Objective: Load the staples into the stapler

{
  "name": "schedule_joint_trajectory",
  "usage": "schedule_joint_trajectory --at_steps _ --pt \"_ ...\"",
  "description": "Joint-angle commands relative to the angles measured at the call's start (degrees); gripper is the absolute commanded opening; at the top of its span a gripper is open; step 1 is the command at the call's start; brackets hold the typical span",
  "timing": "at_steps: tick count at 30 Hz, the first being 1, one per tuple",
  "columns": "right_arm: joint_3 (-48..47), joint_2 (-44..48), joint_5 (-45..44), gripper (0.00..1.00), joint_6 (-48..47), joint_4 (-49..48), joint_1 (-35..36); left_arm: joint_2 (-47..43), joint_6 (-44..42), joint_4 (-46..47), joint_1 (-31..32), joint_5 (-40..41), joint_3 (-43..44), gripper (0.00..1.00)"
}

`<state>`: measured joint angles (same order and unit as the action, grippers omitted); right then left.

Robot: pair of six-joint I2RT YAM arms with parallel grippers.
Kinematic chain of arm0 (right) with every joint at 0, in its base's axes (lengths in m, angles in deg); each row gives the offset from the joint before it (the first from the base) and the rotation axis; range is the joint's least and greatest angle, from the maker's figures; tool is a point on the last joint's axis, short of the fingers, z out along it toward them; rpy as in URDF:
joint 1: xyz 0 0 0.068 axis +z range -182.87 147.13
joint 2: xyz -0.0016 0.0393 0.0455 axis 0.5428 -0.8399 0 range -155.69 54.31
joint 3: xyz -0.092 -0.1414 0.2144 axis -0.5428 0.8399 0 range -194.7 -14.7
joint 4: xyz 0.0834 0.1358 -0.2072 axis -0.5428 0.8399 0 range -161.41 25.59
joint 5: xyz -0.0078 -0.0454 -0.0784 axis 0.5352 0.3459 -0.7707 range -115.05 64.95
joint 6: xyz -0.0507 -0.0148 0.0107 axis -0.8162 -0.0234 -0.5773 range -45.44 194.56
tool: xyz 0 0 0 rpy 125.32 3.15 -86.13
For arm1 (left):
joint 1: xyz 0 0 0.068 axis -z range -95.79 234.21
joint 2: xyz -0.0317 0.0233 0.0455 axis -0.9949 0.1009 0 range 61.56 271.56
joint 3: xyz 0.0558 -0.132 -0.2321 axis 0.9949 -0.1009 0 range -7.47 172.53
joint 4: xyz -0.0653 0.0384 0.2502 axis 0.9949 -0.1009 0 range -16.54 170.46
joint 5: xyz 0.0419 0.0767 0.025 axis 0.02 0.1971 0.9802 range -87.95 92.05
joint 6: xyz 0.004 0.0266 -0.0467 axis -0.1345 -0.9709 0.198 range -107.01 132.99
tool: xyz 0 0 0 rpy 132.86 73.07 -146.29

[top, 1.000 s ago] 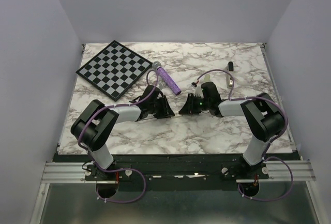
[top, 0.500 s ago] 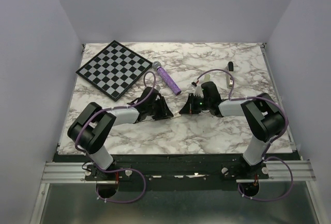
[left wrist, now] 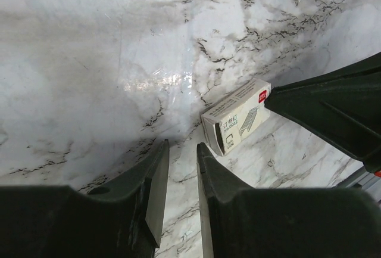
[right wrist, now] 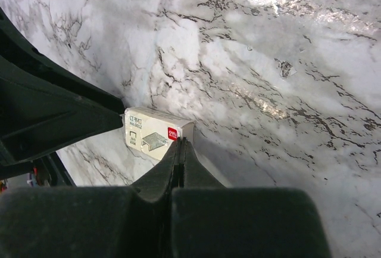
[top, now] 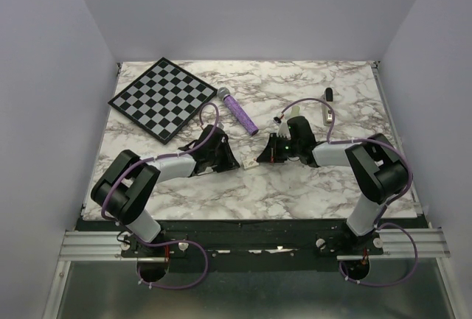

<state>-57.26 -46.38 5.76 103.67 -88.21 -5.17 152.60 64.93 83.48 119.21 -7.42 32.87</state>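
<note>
Marble tabletop [top: 295, 186]: cream staple box [left wrist: 235, 124], corner hidden behind clenched right gripper [right wrist: 180, 142]; left gripper [left wrist: 183, 146] slightly parted, empty.

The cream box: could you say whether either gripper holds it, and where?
Left gripper: nothing. Right gripper: shut, tips at the red-logo end of the cream box; whether they pinch it cannot be told.

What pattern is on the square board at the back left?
Black and white checks: a chessboard, clearest in the top external view.
</note>
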Motion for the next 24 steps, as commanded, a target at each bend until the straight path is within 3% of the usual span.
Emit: schedule_joint_trajectory --at_steps 1,24 --pt "0.9 1.6 -2.2 0.01 -1.1 0.9 0.5 -1.6 -0.4 -2.4 0.8 2.0 1.1 0.35" --pt "1.5 1.9 -5.1 0.01 0.5 0.3 1.5 1.9 2.5 0.2 2.0 1.4 3.2 0.37"
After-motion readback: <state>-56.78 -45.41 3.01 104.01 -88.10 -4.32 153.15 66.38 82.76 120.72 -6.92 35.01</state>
